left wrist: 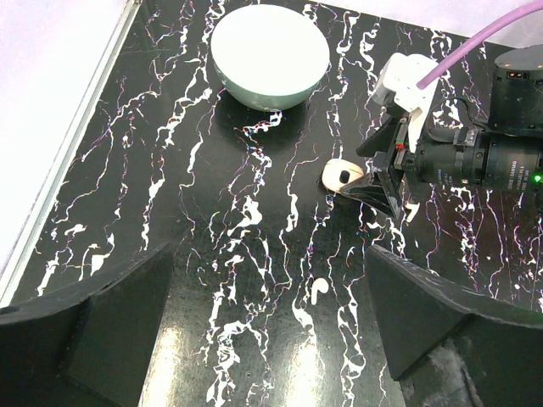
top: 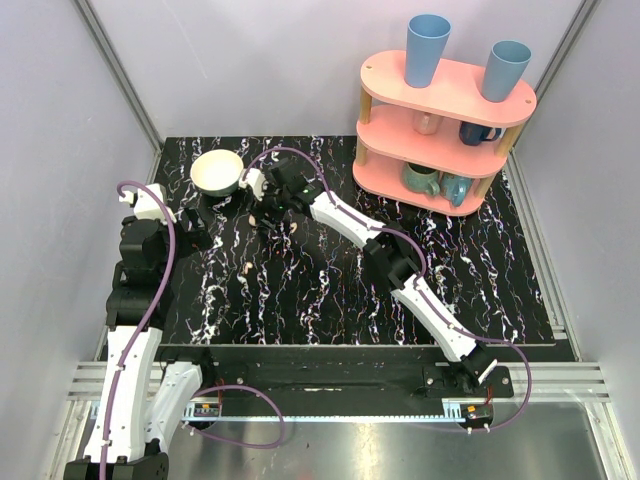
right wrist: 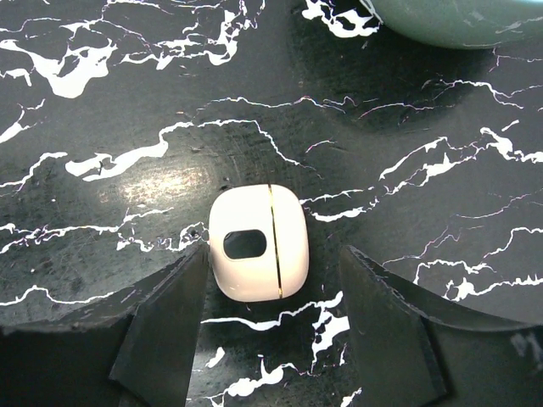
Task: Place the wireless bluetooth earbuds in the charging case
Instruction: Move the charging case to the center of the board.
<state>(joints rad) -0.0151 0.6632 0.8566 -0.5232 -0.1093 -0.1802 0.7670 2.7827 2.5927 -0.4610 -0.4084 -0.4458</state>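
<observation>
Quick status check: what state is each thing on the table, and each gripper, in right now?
charging case: looks shut, flat on table, ungripped
earbud: loose on table, outside case
right gripper: open, straddling case
left gripper: open, empty
bowl: upright

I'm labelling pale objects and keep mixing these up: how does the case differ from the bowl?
The bowl is far larger than the case. The bowl is round and open-topped; the case is a rounded square with a seam and a dark oval spot. The case lies between the fingers of the open right gripper; the bowl stands beyond it. Both are cream, on the black table.
</observation>
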